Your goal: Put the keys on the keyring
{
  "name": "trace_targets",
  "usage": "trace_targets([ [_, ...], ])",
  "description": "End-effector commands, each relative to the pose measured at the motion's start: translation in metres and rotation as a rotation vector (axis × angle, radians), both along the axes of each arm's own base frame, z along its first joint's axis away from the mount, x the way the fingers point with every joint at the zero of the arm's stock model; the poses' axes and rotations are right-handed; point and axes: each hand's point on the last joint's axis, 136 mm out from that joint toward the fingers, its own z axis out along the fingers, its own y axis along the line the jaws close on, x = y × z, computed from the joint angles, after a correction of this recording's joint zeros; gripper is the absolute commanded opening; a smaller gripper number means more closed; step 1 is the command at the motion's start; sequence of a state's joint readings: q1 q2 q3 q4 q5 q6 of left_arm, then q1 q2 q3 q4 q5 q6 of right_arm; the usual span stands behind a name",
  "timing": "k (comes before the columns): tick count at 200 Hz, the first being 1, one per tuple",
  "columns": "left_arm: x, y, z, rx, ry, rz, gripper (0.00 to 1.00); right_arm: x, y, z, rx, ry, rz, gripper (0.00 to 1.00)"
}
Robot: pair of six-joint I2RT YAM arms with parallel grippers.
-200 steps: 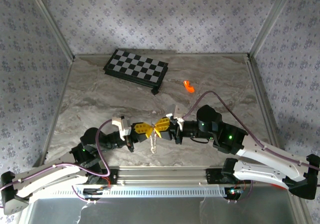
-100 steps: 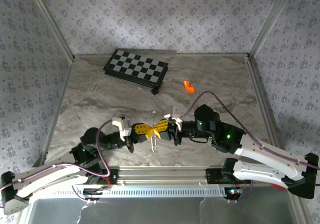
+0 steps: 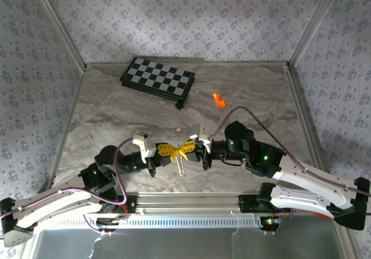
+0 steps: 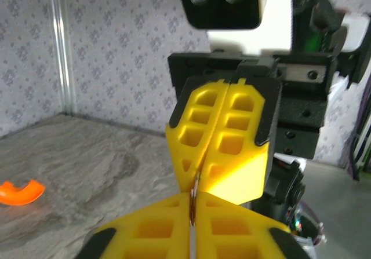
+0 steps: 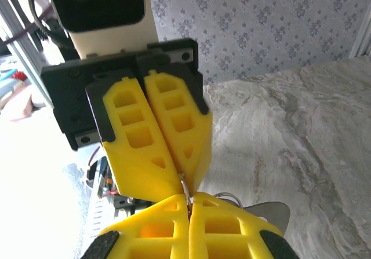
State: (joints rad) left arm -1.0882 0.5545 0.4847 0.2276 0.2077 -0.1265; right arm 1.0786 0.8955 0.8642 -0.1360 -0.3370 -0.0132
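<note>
The left gripper (image 3: pixel 174 151) and the right gripper (image 3: pixel 184 149) carry bright yellow fingers (image 4: pixel 223 126) with a ladder pattern of rectangular cut-outs, set in black housings. The keyring (image 3: pixel 181 166) is silver (its chain reads as a pale beaded line against the table). The table (image 3: pixel 116 114) is marbled in grey and beige veins. The chequered board (image 3: pixel 157 79) alternates black and white squares inside a black edge. The curved piece (image 3: pixel 218 99) is bright orange. The walls (image 3: pixel 185 21) are pale grey-lilac, printed with a small, darker, repeating floral motif. The arm links (image 3: pixel 313 181) are white with black joints and green indicator lights (image 3: pixel 266 158). The cables (image 3: pixel 119 172) are purple. The frame posts (image 3: pixel 58 24) are silver.
</note>
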Motion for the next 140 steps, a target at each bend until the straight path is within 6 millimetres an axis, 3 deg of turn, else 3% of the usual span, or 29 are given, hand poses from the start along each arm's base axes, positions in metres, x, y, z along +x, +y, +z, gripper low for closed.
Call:
trace_targets([
  [1,0.016,0.01,0.01,0.082,-0.02,0.11,0.17,0.0,-0.011,0.009,-0.05,-0.062,-0.012,0.0],
  [46,0.024,0.005,0.002,0.243,0.011,0.133,0.28,0.01,-0.02,0.006,-0.167,-0.116,-0.064,0.0],
  [102,0.024,0.009,0.003,0.297,0.03,0.141,0.29,0.015,-0.027,0.002,-0.263,-0.205,-0.074,0.0],
  [140,0.022,0.005,0.008,0.333,0.037,0.118,0.24,0.016,-0.027,-0.001,-0.277,-0.251,-0.066,0.0],
])
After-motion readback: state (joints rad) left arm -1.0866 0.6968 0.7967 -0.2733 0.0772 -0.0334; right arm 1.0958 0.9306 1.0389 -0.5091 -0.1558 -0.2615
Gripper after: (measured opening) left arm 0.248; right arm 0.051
